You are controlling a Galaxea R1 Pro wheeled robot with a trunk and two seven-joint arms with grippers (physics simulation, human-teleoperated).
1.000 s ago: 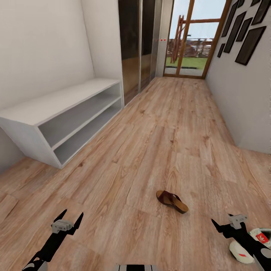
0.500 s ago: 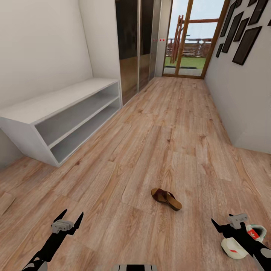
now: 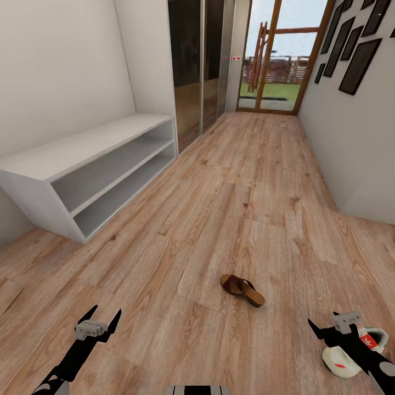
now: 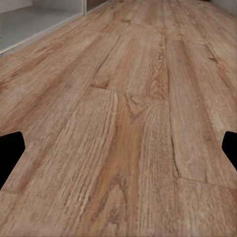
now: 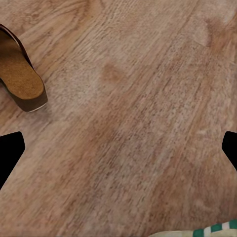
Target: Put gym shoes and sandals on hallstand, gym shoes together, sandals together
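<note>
I see one sandal (image 3: 242,290) lying on the floor (image 3: 236,208) mid-corridor, a gym shoe (image 3: 351,351) beside my right tool (image 3: 334,325). Both tools, left (image 3: 99,321) too, hang spread and empty. The rack (image 3: 88,164) stands far left.

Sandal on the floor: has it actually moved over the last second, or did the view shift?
No. The sandal keeps its place on the same floor plank; the hallstand shifted in frame alike, so the camera moved.
</note>
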